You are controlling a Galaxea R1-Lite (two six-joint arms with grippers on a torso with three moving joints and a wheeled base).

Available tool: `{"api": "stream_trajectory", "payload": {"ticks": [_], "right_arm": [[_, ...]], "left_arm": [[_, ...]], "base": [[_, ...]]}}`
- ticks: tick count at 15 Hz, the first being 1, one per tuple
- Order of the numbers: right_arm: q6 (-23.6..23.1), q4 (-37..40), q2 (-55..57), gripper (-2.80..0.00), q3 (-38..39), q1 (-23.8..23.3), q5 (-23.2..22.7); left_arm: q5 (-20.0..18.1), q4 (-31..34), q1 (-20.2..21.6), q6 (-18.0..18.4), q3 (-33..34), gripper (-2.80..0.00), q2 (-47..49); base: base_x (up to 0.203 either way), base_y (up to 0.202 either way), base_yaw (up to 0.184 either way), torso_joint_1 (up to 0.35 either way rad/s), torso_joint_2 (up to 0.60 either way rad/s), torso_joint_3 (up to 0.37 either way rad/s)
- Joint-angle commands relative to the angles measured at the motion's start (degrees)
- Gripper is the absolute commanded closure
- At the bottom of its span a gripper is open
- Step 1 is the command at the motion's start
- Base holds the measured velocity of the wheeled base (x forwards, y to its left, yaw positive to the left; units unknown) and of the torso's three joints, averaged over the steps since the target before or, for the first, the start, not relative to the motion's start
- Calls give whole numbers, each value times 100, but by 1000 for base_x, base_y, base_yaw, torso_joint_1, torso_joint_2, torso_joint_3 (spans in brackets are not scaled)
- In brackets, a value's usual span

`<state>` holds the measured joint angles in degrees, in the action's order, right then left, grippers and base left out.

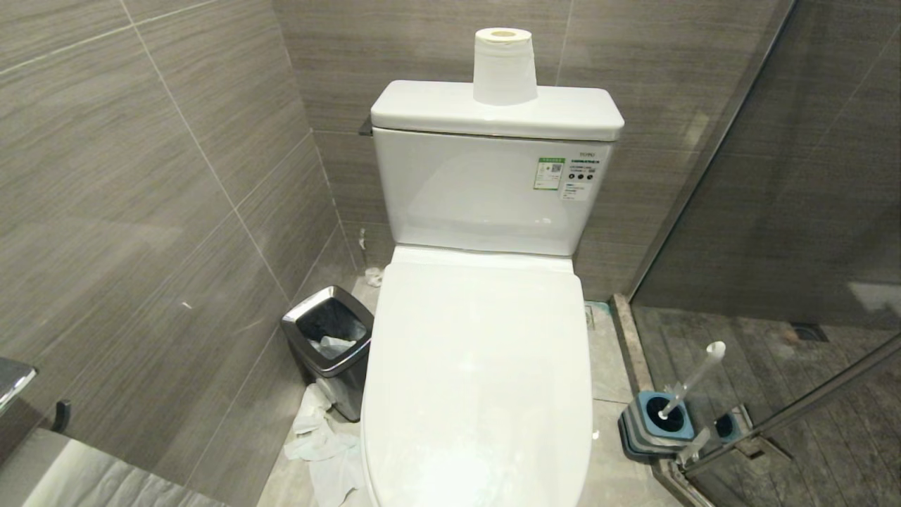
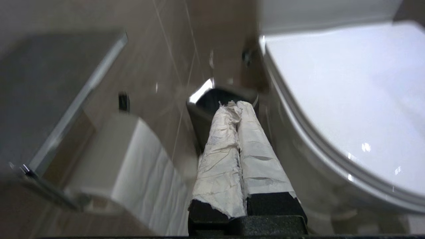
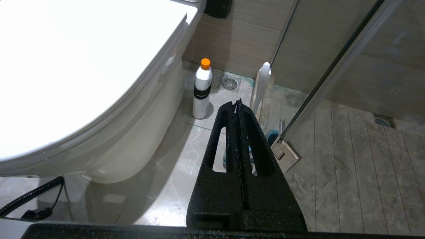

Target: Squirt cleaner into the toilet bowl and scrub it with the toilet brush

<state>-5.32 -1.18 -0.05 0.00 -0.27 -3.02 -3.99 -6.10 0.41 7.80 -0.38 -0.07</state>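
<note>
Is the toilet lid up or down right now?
Down. In the head view the white lid lies flat over the toilet bowl, hiding the basin, and both wrist views show it closed against the rim.

The left pincer (image 2: 237, 106) is a pair of long, tapering black fingers (image 2: 222, 159) wrapped along most of their length in crumpled white paper-like tape — torn and ragged at the tips and at the lower edge, where the black shows through. They rise from a grainy, speckled black base block. The right pincer (image 3: 237, 103) is bare: two matte black wedge-shaped fingers (image 3: 255, 139), each pierced by a long narrow slot, with rough, frayed rubbery edges along their inner faces. Its base is the same textured black. Beside it, a black coiled cable (image 3: 31, 199) — curly like a telephone cord — trails near the floor.
</note>
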Motion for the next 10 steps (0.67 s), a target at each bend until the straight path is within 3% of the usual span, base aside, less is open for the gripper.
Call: {"api": "stream_trajectory", "payload": {"ticks": [1,10], "right_arm": [[-5,-5,-4,0,70,0,-5],[-5,-5,-4,0,70,0,-5]], "left_arm": [[49,522,2,11,82,0,7],[345,540,2,-691,64,0,7]], "base": [[0,0,0,0,0,0],[0,0,0,0,0,0]]}}
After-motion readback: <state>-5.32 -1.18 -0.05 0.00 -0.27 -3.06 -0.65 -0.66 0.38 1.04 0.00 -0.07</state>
